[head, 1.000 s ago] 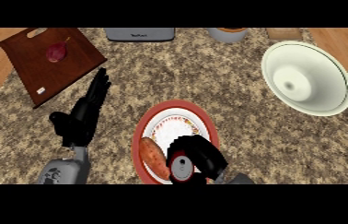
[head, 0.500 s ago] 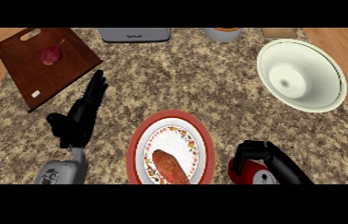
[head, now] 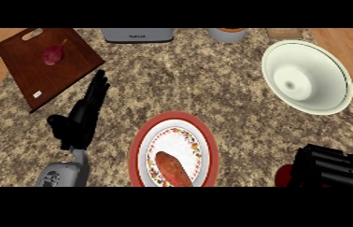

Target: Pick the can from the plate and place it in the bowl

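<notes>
My right hand (head: 322, 166) is at the lower right corner, fingers curled round a red can (head: 283, 176), of which only a red edge shows at the hand's left. It is to the right of the red-rimmed plate (head: 140, 142), which still holds an orange-brown sweet potato (head: 173, 168). The pale green bowl (head: 307, 76) stands at the right, farther from me than the hand. My left hand (head: 81, 117) rests open on the counter left of the plate, fingers straight and pointing away.
A brown cutting board (head: 52, 62) with a red-purple vegetable (head: 52, 54) lies at the upper left. A grey toaster (head: 138, 34) and a grey pot (head: 227, 34) stand along the far edge. A wooden strip shows at the far right.
My right hand has carried the can off the plate and rightward, now at the lower right corner. The left hand has stayed in place.
</notes>
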